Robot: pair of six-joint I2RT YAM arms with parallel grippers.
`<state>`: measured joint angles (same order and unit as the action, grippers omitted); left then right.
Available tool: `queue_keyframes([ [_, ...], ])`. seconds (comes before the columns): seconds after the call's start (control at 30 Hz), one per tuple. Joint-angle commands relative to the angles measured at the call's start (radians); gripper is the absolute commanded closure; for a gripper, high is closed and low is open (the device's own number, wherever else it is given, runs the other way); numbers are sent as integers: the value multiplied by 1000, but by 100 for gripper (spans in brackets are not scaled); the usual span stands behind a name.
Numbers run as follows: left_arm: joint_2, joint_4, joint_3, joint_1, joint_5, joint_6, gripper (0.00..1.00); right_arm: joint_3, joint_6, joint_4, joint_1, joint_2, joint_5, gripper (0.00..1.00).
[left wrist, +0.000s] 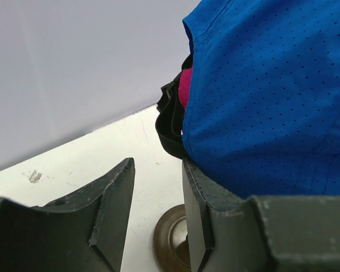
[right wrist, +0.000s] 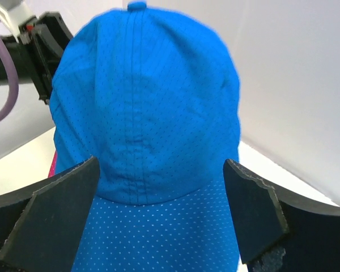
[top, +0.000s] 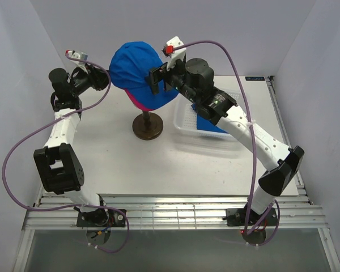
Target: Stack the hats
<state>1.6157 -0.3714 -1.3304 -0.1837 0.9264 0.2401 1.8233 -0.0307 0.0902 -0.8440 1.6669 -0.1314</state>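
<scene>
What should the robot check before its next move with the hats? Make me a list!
1. The blue cap sits on top, over the pink cap: ok.
2. The right gripper is open, pinching nothing: ok.
3. The left gripper is open beside the cap: ok.
4. The stand is upright on the table: ok.
5. All hats stacked: not ok, a blue hat lies in the basket.
6. How many hats are under the top one: cannot tell.

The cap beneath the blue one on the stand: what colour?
The lower cap is magenta-pink, peeking from under the blue cap; clearest in left wrist view.
</scene>
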Motion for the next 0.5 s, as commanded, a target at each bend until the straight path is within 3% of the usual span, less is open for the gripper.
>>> queue_keyframes([
  [0.0, -40, 31, -15, 0, -11, -2, 50, 100, -55, 62, -1, -56, -53, 5],
  [0.2, -60, 94, -36, -51, -80, -8, 40, 33, -43, 114, 89, -192, -73, 2],
  [0.3, -71, 187, -70, -66, -150, -57, 29, -57, 53, 172, 274, -257, -7, 3],
  [0.37, -76, 274, -90, -66, -204, -108, 20, -149, 98, 189, 422, -275, 53, 9],
  [0.47, -88, 340, -96, -66, -242, -148, 16, -225, 121, 232, 557, -254, 97, 22],
])
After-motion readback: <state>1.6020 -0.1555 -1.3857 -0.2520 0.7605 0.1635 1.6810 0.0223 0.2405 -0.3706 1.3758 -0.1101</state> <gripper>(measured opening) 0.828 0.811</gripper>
